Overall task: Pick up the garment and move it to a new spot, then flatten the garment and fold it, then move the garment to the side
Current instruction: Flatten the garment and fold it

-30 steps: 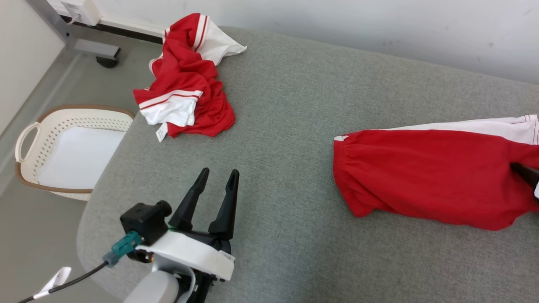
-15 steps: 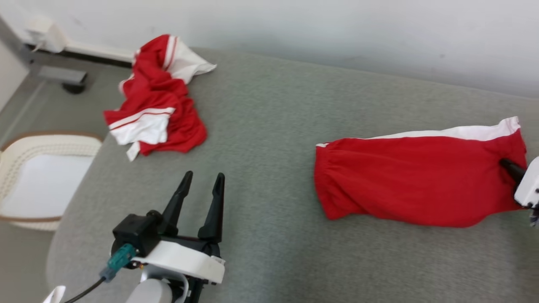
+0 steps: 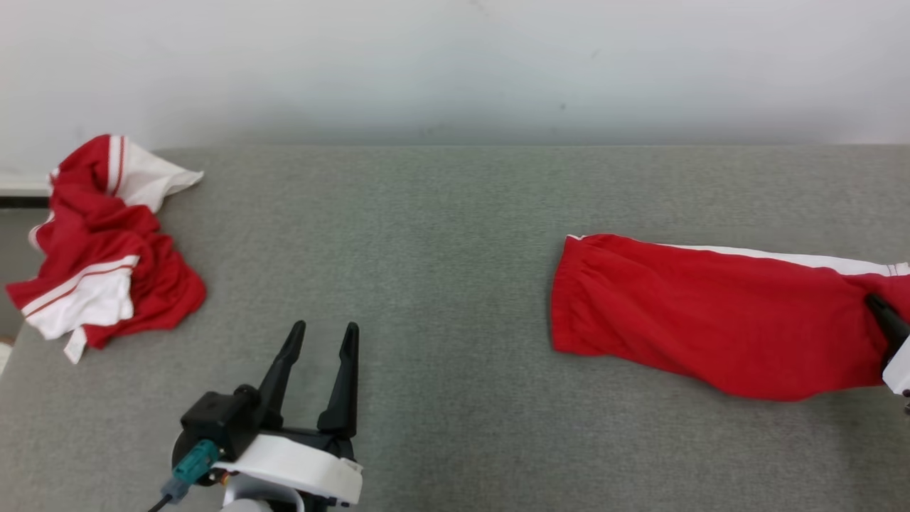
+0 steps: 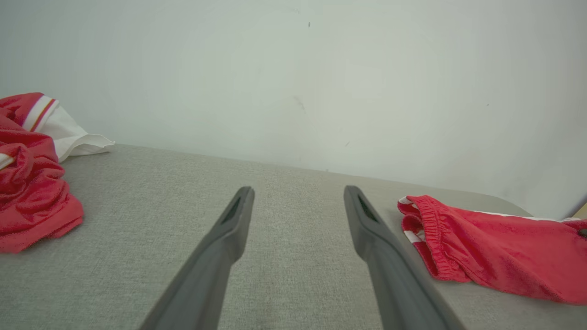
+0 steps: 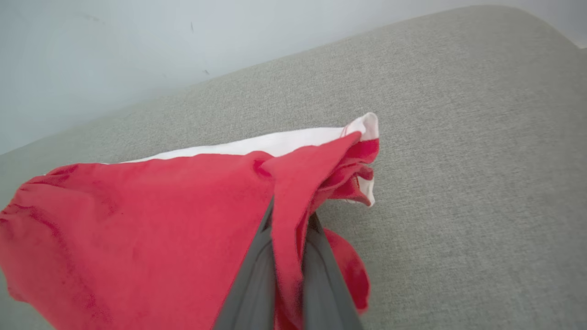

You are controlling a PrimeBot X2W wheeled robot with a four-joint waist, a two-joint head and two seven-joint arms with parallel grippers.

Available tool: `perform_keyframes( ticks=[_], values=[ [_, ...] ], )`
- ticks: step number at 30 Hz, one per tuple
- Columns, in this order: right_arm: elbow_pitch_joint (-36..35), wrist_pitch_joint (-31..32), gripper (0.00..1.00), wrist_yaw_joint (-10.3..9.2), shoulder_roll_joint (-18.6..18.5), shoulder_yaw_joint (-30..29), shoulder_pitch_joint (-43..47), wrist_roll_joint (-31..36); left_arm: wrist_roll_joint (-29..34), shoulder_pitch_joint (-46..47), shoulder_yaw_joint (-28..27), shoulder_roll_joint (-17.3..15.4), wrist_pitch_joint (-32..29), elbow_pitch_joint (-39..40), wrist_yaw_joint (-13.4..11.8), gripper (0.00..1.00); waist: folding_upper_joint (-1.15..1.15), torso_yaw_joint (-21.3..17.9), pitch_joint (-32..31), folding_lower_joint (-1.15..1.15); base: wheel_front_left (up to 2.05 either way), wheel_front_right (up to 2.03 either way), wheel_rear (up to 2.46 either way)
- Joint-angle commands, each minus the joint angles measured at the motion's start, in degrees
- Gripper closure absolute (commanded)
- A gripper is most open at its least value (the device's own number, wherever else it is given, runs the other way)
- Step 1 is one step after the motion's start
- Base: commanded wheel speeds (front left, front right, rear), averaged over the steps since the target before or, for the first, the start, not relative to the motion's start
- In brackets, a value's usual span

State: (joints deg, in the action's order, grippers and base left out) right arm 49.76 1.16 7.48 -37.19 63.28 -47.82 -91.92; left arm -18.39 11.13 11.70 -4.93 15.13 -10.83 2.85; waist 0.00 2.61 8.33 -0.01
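Observation:
A red garment [image 3: 711, 320] with a white side stripe lies stretched out on the right of the grey padded table [image 3: 441, 235], its elastic waistband toward the middle. My right gripper [image 3: 878, 313] is at its right end. In the right wrist view my right gripper [image 5: 286, 211] is shut on a raised fold of the red garment [image 5: 137, 220]. My left gripper [image 3: 323, 334] hovers open over the near left of the table with nothing between its fingers. In the left wrist view my left gripper [image 4: 298, 192] points at the wall, with the red garment [image 4: 495, 247] to its right.
A second red and white garment [image 3: 99, 242] lies crumpled at the table's far left edge; it is the crumpled garment [image 4: 32, 183] in the left wrist view. A pale wall [image 3: 455, 64] runs along the table's far side.
The head camera has swung to the right, so the basket and floor have left its picture. The right gripper has shut on the garment's right end, and the cloth still lies much as before.

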Motion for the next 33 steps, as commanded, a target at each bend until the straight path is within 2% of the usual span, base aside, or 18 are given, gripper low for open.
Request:
perform_keyframes(
  ticks=[1, 10, 19, 25, 33],
  values=[
    [-0.3, -1.1, 1.0, 0.01, -0.1, -0.3, 0.6, 0.6, 0.8, -1.0, -0.3, 0.0, 0.0, -0.3, 0.3, 0.0, 0.0, -1.5, -0.6, 0.01, 0.0, 0.0, 0.0],
    [-1.8, -4.9, 1.0, 0.01, 0.4, 1.5, -3.2, 5.7, 2.0, -2.0, -1.3, 1.4, 0.0, -1.8, 1.8, 0.0, 0.0, -0.5, -1.8, 0.01, 0.0, 0.0, 0.0],
    [-2.8, -1.2, 1.0, 0.01, 7.7, 6.2, -7.2, 11.0, 0.8, -3.0, -1.0, 1.9, 0.0, -3.5, 2.2, 0.0, 0.0, 4.4, -3.2, 0.01, 0.0, 0.0, 0.0],
    [0.4, 2.9, 1.0, 0.01, 12.4, 7.8, -7.8, 12.2, -0.4, -3.2, 0.1, 1.9, 0.0, -3.9, 1.8, 0.0, 0.0, 7.7, -3.7, 0.01, 0.0, 0.0, 0.0],
    [5.3, 7.2, 1.0, 0.01, 16.4, 8.5, -7.6, 11.7, -1.9, -2.7, 1.5, 1.9, 0.0, -4.2, 0.9, 0.0, 0.0, 10.0, -2.8, 0.01, 0.0, 0.0, 0.0]
  ],
)
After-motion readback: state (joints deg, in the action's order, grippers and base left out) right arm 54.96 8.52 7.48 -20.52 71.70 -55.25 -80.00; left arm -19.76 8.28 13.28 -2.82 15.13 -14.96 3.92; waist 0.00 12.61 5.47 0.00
